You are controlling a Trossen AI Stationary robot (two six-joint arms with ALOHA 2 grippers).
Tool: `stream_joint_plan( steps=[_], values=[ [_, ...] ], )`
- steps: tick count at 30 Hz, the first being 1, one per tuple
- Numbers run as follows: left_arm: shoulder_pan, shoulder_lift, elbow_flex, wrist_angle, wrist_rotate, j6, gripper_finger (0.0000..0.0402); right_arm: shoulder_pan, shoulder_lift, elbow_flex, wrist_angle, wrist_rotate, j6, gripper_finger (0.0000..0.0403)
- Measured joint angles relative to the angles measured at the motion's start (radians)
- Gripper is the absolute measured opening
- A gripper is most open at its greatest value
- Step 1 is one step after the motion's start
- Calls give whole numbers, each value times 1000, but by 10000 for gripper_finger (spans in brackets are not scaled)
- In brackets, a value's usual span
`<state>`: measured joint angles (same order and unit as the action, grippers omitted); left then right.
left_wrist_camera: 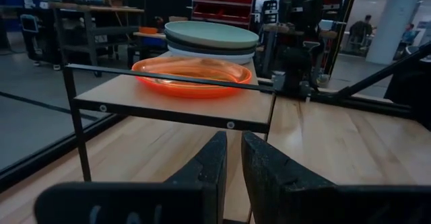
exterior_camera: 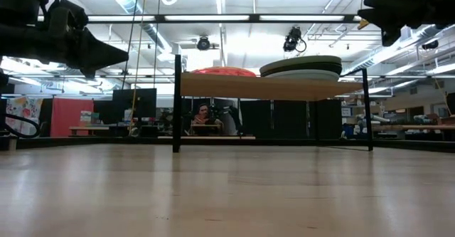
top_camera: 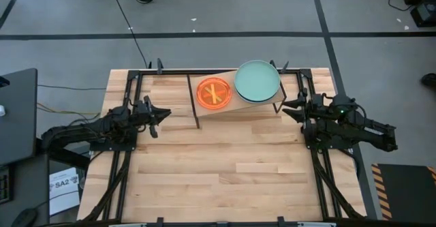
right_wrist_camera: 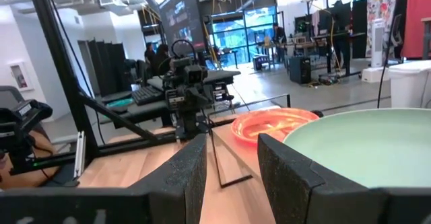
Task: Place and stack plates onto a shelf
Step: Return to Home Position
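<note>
While plates (top_camera: 257, 81) fill shelf (top_camera: 238, 108), left tool (top_camera: 162, 115), right tool (top_camera: 286, 108) hover beside.

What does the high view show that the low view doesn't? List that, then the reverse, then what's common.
Only the high view: the plate tops, with the orange plate beside the mint-green plate. It also shows both arms whole, with the left gripper and right gripper flanking the shelf.
Only the low view: the board raised on black legs, further plates layered under the mint-green one, and a person in the room behind.
Both: the shelf carrying two stacks abreast, with both grippers clear of them.
</note>
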<state>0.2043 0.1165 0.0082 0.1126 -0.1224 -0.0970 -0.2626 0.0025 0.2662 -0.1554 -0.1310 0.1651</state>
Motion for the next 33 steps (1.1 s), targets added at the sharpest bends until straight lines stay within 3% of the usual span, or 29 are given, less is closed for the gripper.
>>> stream_joint_plan(
  steps=[18,33],
  values=[
    [0,-1,0,-6,-5,-4,50,0,0,-200,229,-1,29,139],
    [0,0,-1,-5,-8,2,50,0,0,-260,217,4,37,139]
  ],
)
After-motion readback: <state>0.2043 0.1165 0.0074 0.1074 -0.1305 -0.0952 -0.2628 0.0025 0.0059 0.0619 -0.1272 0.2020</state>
